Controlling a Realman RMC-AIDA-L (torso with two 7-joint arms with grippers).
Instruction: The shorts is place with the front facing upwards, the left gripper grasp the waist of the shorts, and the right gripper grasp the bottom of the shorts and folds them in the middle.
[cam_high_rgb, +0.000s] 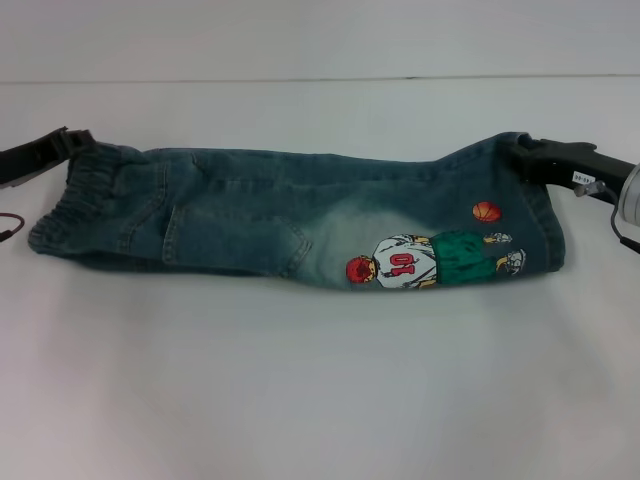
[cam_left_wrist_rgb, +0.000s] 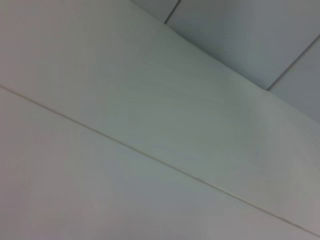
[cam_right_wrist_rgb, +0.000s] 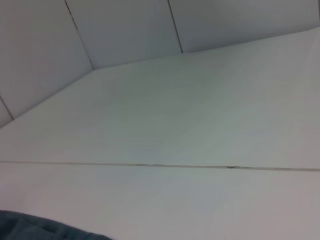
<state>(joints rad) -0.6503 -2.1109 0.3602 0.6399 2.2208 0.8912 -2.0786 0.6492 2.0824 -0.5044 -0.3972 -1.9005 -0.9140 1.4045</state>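
Observation:
The blue denim shorts (cam_high_rgb: 290, 215) lie flat across the table in the head view, with the player print (cam_high_rgb: 420, 260) and the orange ball (cam_high_rgb: 486, 211) facing up. The ruffled waist (cam_high_rgb: 75, 195) is at the left and the bottom hems (cam_high_rgb: 545, 215) at the right. My left gripper (cam_high_rgb: 72, 143) is at the far corner of the waist and is shut on it. My right gripper (cam_high_rgb: 527, 155), with a white label, is shut on the far corner of the bottom, where the cloth is drawn up to it. A strip of denim (cam_right_wrist_rgb: 35, 227) shows in the right wrist view.
The white table (cam_high_rgb: 320, 380) spreads wide in front of the shorts and behind them. A thin seam (cam_high_rgb: 300, 79) runs across its far part. The left wrist view shows only the table surface (cam_left_wrist_rgb: 125, 175) and the wall panels (cam_left_wrist_rgb: 250, 30) beyond.

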